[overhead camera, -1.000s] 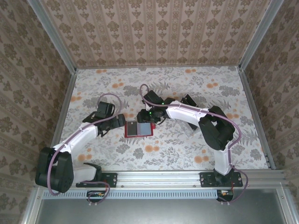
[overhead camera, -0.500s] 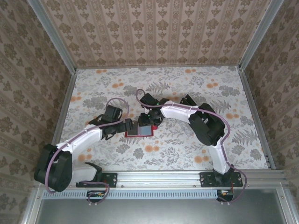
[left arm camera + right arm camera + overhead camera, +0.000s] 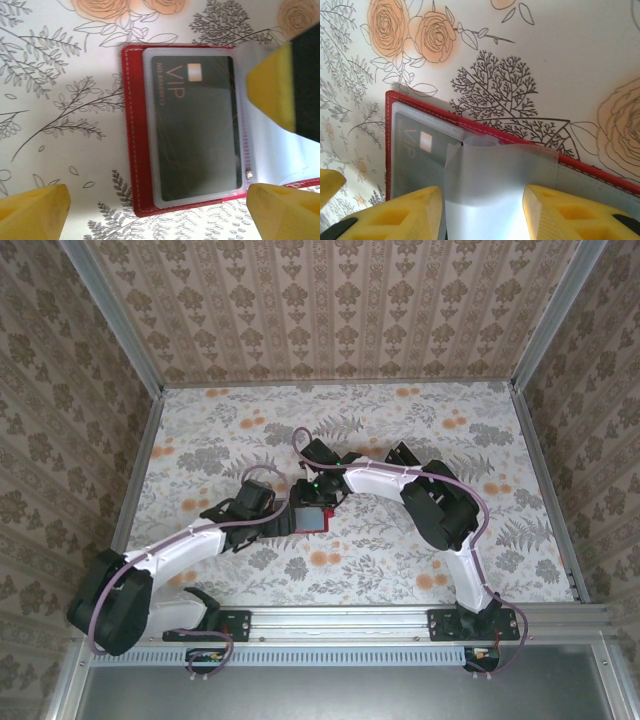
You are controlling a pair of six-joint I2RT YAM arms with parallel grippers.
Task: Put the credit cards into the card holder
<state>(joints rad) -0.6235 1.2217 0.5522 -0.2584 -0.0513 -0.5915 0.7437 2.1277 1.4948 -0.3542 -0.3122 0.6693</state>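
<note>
The red card holder point(image 3: 319, 522) point(image 3: 134, 150) point(image 3: 600, 170) lies open on the flowered table. One black credit card point(image 3: 197, 130) point(image 3: 412, 160) marked VIP sits in its left clear sleeve. My left gripper point(image 3: 285, 519) point(image 3: 157, 214) hangs wide open over the holder's left half, gripping nothing. My right gripper point(image 3: 315, 498) point(image 3: 482, 215) is down on the right half with its fingers partway apart. A pale clear sleeve page point(image 3: 495, 170) fills the gap between them, and I cannot tell whether it is clamped. One right finger point(image 3: 270, 95) shows by the spine.
A dark object point(image 3: 404, 454) lies just beyond the right forearm. Patterned walls point(image 3: 330, 310) close in the table on three sides, and a metal rail point(image 3: 340, 620) runs along the near edge. Bare flowered tabletop point(image 3: 250, 430) stretches to the far left and far right.
My left arm has swung right and slightly back, bringing its open gripper from beside the holder to over its left half. The right gripper has settled slightly lower onto the holder.
</note>
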